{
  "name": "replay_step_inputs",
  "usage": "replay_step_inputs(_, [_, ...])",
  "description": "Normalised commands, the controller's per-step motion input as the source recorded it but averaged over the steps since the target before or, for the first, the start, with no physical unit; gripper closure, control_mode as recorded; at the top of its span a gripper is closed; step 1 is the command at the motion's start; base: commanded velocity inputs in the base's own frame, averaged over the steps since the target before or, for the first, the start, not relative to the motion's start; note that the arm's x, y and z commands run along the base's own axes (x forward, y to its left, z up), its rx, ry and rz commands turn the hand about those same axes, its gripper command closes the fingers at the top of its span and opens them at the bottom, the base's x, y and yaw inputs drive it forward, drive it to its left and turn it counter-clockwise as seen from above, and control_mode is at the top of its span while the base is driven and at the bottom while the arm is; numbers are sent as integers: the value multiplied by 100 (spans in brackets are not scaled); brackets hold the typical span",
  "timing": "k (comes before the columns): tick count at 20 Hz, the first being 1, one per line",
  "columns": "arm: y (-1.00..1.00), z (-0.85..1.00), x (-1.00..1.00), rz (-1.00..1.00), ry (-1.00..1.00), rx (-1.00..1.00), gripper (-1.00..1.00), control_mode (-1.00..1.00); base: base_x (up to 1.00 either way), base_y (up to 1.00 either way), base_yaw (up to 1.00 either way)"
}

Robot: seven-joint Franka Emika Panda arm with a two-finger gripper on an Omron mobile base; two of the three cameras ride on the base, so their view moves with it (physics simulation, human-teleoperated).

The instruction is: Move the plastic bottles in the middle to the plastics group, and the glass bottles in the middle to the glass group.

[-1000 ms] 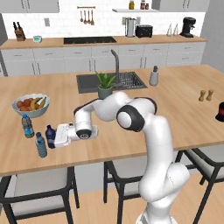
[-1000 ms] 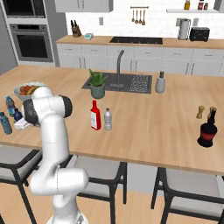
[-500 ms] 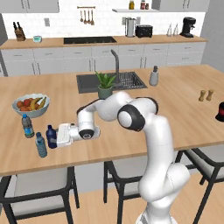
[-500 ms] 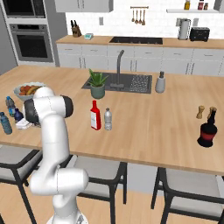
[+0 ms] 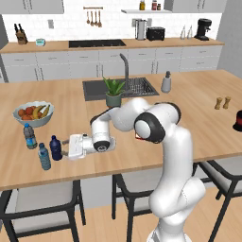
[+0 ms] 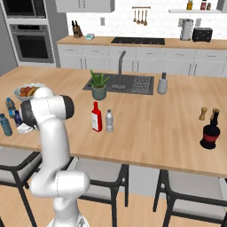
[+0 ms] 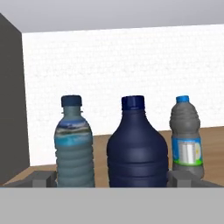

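Honestly, my worry is the crowding at the left end of the counter [image 5: 142, 156]: the navy bottle [image 5: 56, 148] stands upright just beside the two water bottles [image 5: 44, 157], and my gripper [image 5: 71, 146] is level with it, jaws spread wide to either side, holding nothing. In the hand view the navy bottle [image 7: 137, 148] sits right of centre, close to the right fingertip, with one water bottle [image 7: 75, 142] close on one flank and the other [image 7: 187, 138] a little further back. If I back out crooked or swing sideways, a finger could catch the navy bottle or clip a neighbour, and these light, narrow bottles would likely topple and roll toward the fruit bowl [image 5: 33, 113] or the edge. A straight retreat along the hand's own axis looks safest to me. The arm is folded low, the forearm lying nearly flat over the counter and the hand pointing horizontally toward the bottles. Still in the middle are the red bottle [image 6: 96, 117] and the clear bottle [image 6: 109, 121], upright, side by side.
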Motion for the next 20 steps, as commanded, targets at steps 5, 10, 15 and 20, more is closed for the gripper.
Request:
replay_step_inputs(5, [-42,29,-25,-4,0,0,-100,-100,0,0,0])
replay_step_inputs(10, [-44,43,-17,-16,1,2,-100,-100,0,0,0])
replay_step_inputs(15, [-48,47,-32,-5,0,0,-100,-100,0,0,0])
replay_step_inputs(20, [-57,38,-48,-6,-1,0,-100,-100,0,0,0])
